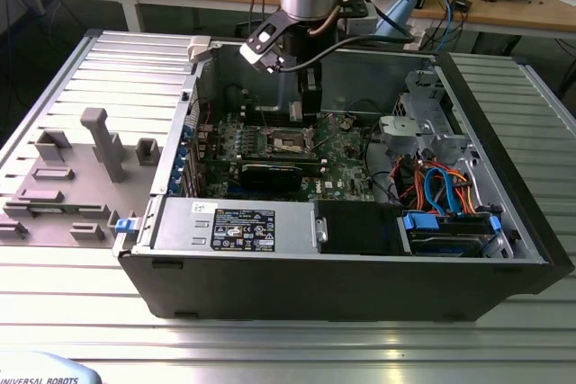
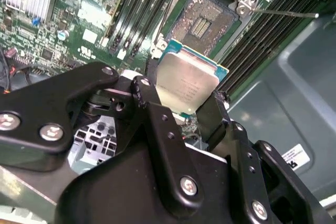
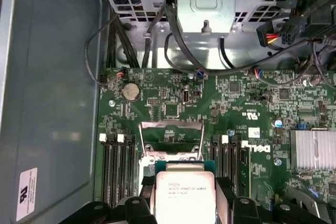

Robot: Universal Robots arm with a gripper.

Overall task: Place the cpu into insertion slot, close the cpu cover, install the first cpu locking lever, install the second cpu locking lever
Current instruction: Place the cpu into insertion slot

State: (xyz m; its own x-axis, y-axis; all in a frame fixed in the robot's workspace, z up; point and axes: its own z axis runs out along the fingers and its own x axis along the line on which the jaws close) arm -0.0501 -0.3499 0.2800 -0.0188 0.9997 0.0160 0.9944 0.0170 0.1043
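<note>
Second wrist view: the gripper (image 2: 181, 98), clamped on the edges of the cpu (image 2: 189, 80), holds the chip tilted just short of the open insertion slot (image 2: 202, 22), placement apparently under way and likely calling for squaring chip to socket before lowering.

Silvery cpu (image 2: 188, 85) near open insertion slot (image 2: 203, 23)

We look from the exterior view, high and angled down, into the open case (image 1: 360, 285), some way off. Both wrist views ride close over the board (image 3: 173, 98), sharing the cpu (image 2: 188, 85).
</note>
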